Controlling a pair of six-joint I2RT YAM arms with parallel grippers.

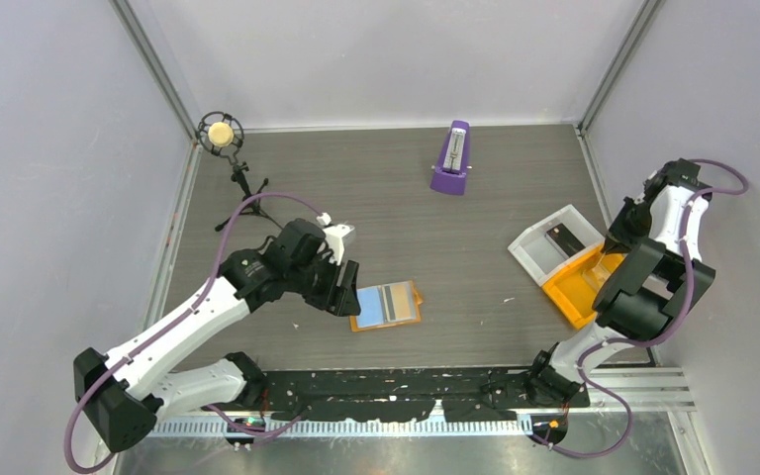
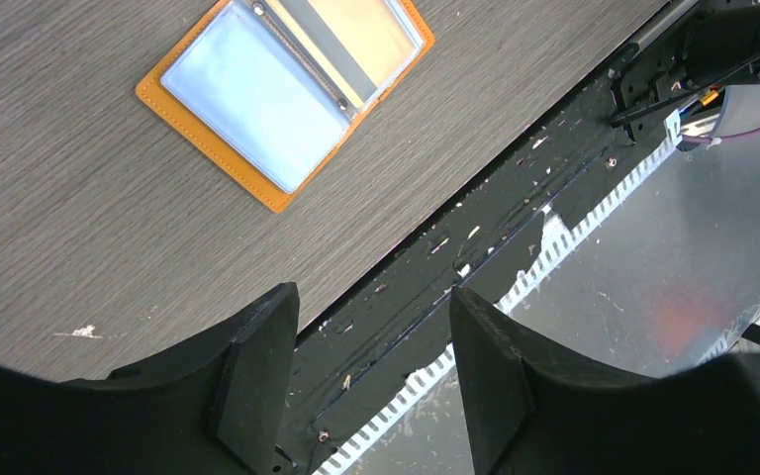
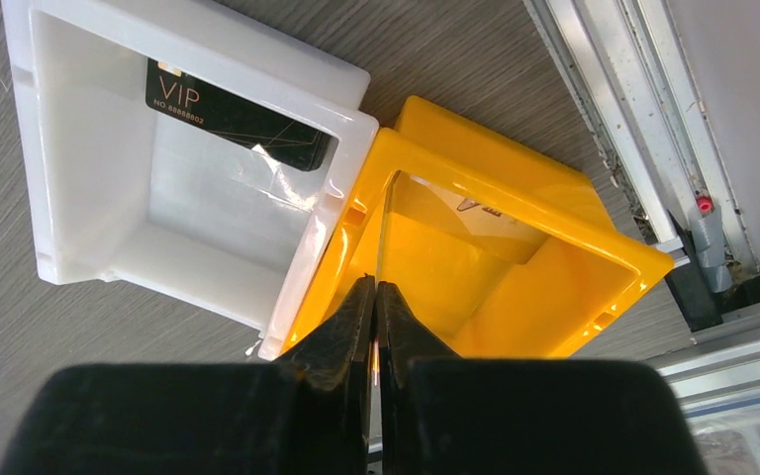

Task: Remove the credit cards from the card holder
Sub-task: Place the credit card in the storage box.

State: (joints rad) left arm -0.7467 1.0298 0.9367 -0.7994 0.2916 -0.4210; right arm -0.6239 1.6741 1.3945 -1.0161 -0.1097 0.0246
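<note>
- The card holder [image 1: 386, 305] lies open and flat on the counter [image 1: 455, 237], near its front edge. A light blue card [image 2: 257, 89] sits in one pocket and a grey-striped card [image 2: 322, 35] in the other.
- The left jaws stand about half open and empty, just beside the holder's left edge and apart from it.
- The right jaws are pressed together above the orange bin [image 3: 515, 168], pinching what looks like a thin card [image 3: 381, 228] seen edge-on.
- A black card [image 3: 237, 119] lies in the white bin [image 3: 69, 228], which touches the orange bin.
</note>
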